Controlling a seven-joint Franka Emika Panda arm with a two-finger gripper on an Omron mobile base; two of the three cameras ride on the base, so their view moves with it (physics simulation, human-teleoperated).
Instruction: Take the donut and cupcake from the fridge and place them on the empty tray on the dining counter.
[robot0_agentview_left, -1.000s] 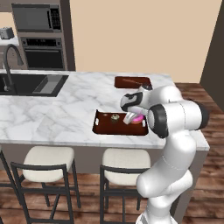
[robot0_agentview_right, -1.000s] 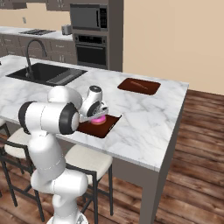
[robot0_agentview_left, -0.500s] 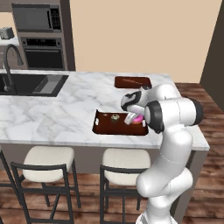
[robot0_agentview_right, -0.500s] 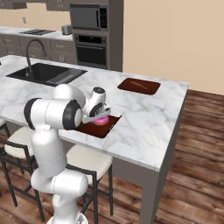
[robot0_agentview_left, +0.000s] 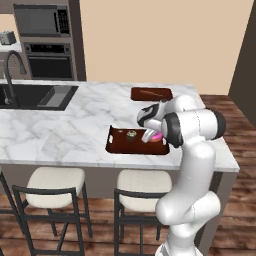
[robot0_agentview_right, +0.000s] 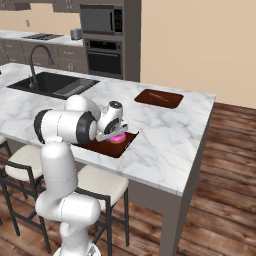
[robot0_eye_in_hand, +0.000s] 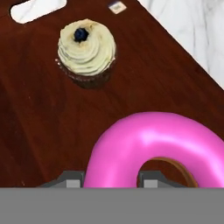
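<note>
The donut is pinched by the hand above the tray. If released carelessly (cupcake nearby), it could be knocked over.

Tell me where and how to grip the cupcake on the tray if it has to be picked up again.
Grip the cupcake low, on its dark ribbed base below the swirled cream top, coming down from above with one finger on each side. It stands upright on the tray, apart from the donut, so both sides look free. Pinching the frosting would probably squash or smear it.
</note>
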